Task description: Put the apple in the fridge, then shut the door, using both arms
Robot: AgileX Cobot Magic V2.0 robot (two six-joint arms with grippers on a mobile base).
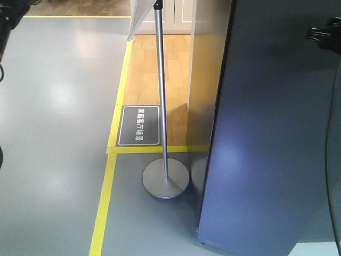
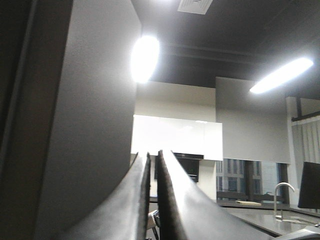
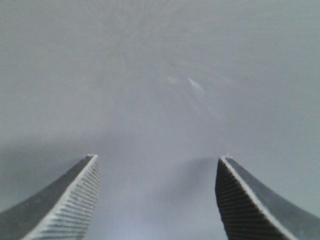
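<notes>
The open right gripper is being aimed at the stiff, slick door (flat push likely). The left gripper is being held shut.

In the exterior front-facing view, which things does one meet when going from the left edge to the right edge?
Left arm part, black, in the top corner → yellow floor tape → dark floor sign with white characters → metal pole stand → dark grey-blue fridge → right arm part, black, at the edge.
</notes>
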